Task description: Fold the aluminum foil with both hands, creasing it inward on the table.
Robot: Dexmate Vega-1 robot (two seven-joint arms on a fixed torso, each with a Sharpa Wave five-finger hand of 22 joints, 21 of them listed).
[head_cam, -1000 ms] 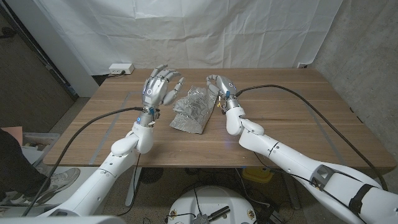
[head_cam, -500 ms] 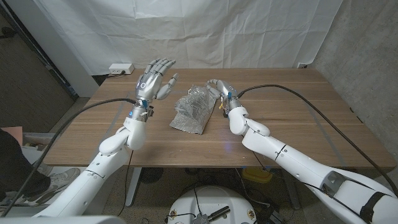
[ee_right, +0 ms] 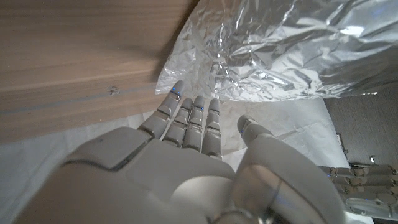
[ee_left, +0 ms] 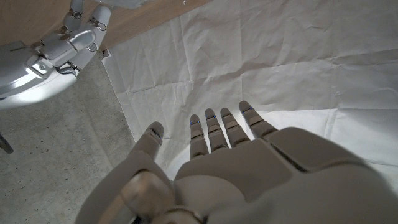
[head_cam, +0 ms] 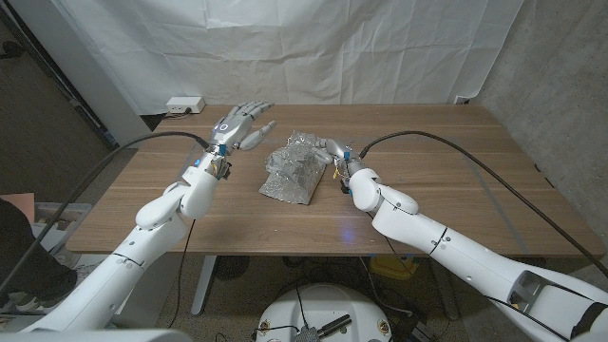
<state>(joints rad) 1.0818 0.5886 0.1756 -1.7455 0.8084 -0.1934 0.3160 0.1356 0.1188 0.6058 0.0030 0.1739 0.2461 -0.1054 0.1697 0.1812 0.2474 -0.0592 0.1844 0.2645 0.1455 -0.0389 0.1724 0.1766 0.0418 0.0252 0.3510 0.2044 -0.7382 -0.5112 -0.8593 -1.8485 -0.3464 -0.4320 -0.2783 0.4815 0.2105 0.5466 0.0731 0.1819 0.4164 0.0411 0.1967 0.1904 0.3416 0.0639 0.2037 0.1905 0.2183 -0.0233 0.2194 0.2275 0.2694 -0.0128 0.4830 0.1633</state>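
The crumpled aluminum foil (head_cam: 294, 167) lies folded in a loose heap on the wooden table (head_cam: 427, 190), near its middle. My left hand (head_cam: 239, 123) hovers to the foil's left and behind it, fingers spread, holding nothing. In the left wrist view that hand (ee_left: 217, 168) points its fingers at the white backdrop. My right hand (head_cam: 338, 153) sits low at the foil's right edge. In the right wrist view its straight fingers (ee_right: 189, 121) reach the foil's (ee_right: 280, 50) rim, and I cannot tell if they touch it.
A white power strip (head_cam: 184, 105) lies at the table's back left corner. A white sheet (head_cam: 313, 47) hangs behind the table. Black cables (head_cam: 446, 142) run along both arms. A person's leg and shoe (head_cam: 38, 275) show at the left edge.
My left hand has come down a little, moving back and to the left. My right hand has moved along the foil's right edge. The foil's back right part has changed shape.
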